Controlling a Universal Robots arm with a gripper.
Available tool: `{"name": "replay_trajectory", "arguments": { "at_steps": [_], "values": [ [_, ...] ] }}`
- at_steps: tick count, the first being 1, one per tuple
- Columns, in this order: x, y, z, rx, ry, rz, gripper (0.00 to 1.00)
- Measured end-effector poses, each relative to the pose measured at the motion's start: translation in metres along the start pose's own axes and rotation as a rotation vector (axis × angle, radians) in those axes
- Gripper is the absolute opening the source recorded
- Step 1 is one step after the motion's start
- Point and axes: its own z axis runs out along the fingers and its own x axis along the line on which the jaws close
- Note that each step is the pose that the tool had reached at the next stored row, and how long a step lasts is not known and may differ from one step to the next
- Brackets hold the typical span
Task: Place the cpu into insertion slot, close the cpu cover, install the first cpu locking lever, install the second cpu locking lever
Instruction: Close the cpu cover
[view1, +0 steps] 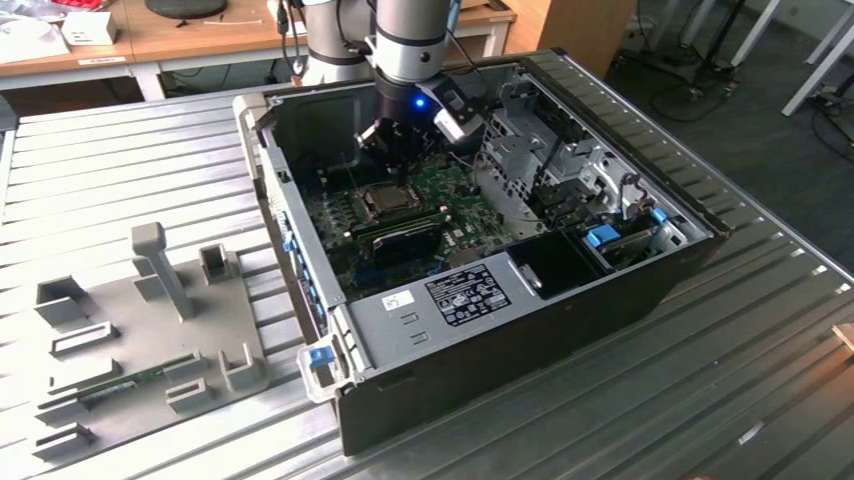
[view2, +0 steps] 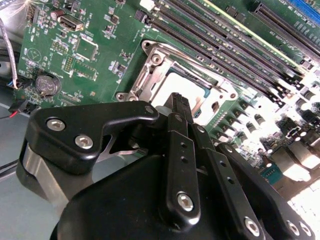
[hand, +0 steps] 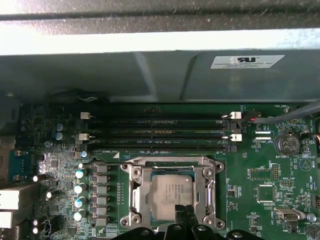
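- Ribbed metal table (view1: 747, 330) is carrying the open computer case (view1: 441, 350). Wooden desks (view1: 200, 40) are standing behind it.
- Grey fixture plate (view1: 134, 340) is lying on the table, well apart from the insertion slot (view1: 387, 200), toward the exterior view's left.
- Green circuit board (hand: 235, 200) is surrounding the slot, with long memory slots (hand: 160, 125) running just beside it.
- Gripper (view2: 178, 102) is hanging at the slot's edge, fingers looking pressed together with nothing visible between them. Contact is unclear.
- Its black body is blocking part of the slot in both wrist views, so the locking levers are unreadable.
- cpu cover (hand: 209, 192) is lying flat on the slot, framing the cpu (hand: 172, 195) sitting inside.
- Coin battery (hand: 286, 144) is sitting near the slot.
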Motion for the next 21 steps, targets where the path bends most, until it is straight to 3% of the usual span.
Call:
{"name": "replay_trajectory", "arguments": {
  "at_steps": [6,10,21],
  "values": [
    [0.0019,-0.0001,0.0007,-0.0001,-0.0002,0.0,0.1],
    [0.0105,0.0001,0.0016,-0.0001,-0.0015,0.0,0.1],
    [0.0262,0.0037,0.0046,0.0001,-0.0028,0.002,0.1]
  ]
}}
